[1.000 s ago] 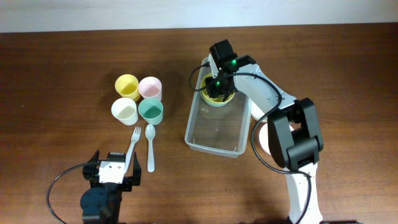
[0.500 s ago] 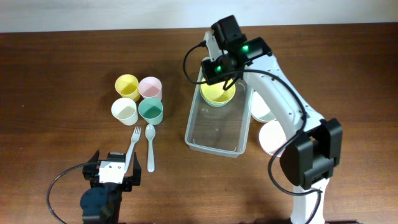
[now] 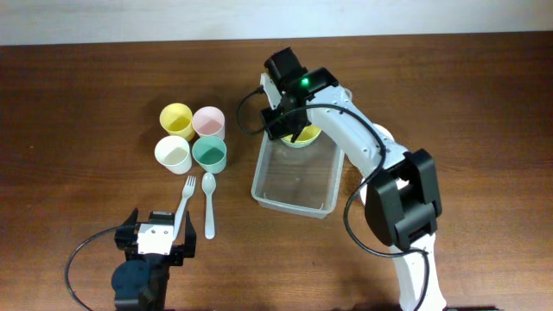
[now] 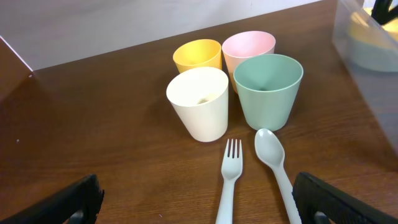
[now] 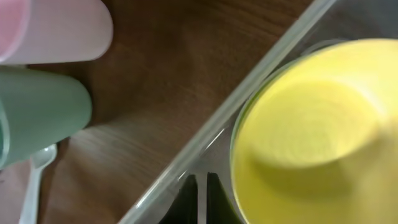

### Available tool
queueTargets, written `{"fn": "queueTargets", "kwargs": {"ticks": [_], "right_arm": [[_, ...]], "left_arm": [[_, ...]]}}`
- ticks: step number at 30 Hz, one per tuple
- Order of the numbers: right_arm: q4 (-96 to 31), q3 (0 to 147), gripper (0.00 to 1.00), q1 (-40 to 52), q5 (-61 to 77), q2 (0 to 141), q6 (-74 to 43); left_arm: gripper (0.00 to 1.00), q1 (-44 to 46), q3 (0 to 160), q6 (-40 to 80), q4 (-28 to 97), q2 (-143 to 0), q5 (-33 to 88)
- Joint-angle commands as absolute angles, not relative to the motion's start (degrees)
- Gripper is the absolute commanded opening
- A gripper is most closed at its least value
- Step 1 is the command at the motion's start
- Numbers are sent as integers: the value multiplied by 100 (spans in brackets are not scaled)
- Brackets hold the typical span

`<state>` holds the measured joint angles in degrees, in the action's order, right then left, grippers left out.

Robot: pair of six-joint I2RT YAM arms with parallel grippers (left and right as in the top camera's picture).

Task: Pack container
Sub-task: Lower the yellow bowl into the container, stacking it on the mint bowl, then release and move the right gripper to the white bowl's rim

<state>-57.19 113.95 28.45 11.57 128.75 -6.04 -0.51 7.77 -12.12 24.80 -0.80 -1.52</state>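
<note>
The container is a clear tub right of the table's middle. A yellow bowl sits inside its far end. My right gripper is over the container's far left corner, just left of the bowl. In the right wrist view its fingers are pressed nearly together, with nothing between them. They are up around the container's rim, beside the yellow bowl. My left gripper is open and empty at the near left. In its wrist view the container is at the right edge.
Four cups stand left of the container: yellow, pink, cream, green. A white fork and spoon lie in front of them, close to my left gripper. The right arm crosses the table's right side.
My right gripper has swung left and come up at the container's far left corner beside the yellow bowl. The container has slid slightly left. The left arm has not moved.
</note>
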Motion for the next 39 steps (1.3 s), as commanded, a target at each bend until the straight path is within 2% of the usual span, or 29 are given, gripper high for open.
{"fn": "queueTargets", "kwargs": {"ticks": [1,14,16,21,24,25,30,33,37,39], "right_arm": [[-5671,11349,4,2827,982,12798,-580],[-5686,11345,4,2842,954,12776,-458],[-5905,11428,4,2773,491,12619,-445],[-6604,11996,18,2399,25,11708,-447],[-7059,12370,37,1791,-3,11008,-495],[-7126,12381,39,1573,-8,10838,-517],[-7719,12339,40,353,132,10595,-687],[-7922,11815,41,-311,515,10785,-674],[-7437,10790,41,-707,1017,10973,-484],[-6764,10055,41,-808,1494,11050,-333]], "left_arm": [[100,-51,727,-1118,2464,-40,-89],[100,-54,727,-1118,2467,-40,-89],[100,-51,727,-1118,2467,-40,-89],[100,-51,727,-1118,2467,-40,-91],[100,-54,727,-1118,2467,-40,-89],[100,-51,727,-1118,2467,-40,-89],[100,-51,727,-1118,2467,-40,-89],[100,-54,727,-1118,2467,-40,-89],[100,-54,727,-1118,2467,-40,-89],[100,-51,727,-1118,2467,-40,-89]]}}
